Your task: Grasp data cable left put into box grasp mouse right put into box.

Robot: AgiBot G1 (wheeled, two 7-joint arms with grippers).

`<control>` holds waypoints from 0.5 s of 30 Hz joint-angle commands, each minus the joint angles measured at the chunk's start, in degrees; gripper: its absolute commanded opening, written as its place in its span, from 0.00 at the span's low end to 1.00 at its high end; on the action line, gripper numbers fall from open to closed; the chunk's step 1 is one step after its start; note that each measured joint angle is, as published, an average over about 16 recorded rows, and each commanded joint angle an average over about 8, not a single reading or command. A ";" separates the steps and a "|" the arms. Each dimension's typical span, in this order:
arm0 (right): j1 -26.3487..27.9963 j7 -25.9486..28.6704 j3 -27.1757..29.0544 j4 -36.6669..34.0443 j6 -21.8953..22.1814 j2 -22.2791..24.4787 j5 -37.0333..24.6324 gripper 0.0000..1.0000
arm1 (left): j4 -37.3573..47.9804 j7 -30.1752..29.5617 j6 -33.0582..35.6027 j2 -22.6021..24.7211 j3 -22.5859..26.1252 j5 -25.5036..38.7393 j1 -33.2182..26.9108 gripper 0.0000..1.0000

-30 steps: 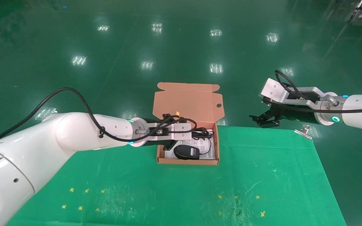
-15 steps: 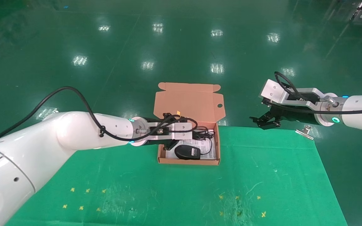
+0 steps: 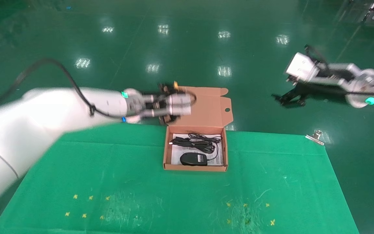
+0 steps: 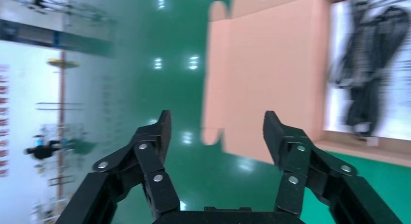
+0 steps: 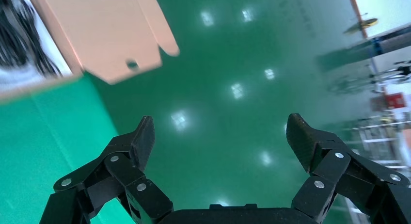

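A green cloth-covered tabletop [image 3: 141,182] stands on glossy green floor [image 3: 187,42]. The shallow orange-brown cardboard box [image 3: 194,167] holds the black data cable [image 3: 195,143] and black oval mouse [image 3: 192,159]. Left claw [image 4: 216,132] and right claw [image 5: 220,136] hover wide, empty.

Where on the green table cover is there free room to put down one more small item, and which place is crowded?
Free: the green cover between the box and the metal clip, and the wide stretch left of the box. Crowded: inside the box, where the data cable and the mouse fill the lining.
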 commanded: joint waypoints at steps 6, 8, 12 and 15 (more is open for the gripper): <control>0.45 0.36 0.02 2.62 -1.19 2.48 -1.27 1.00 | 0.21 -0.75 -0.38 -0.54 -1.00 0.16 -1.32 1.00; -0.31 0.48 0.71 3.29 -2.13 2.83 -0.29 1.00 | -0.69 -1.04 1.00 -1.59 -2.39 -1.31 -0.43 1.00; -2.68 0.72 2.97 4.84 -4.75 3.46 3.11 1.00 | -3.21 -1.62 4.75 -4.38 -5.94 -5.10 2.18 1.00; -4.42 0.89 4.62 5.98 -6.66 3.95 5.58 1.00 | -4.97 -2.03 7.36 -6.32 -8.41 -7.74 4.00 1.00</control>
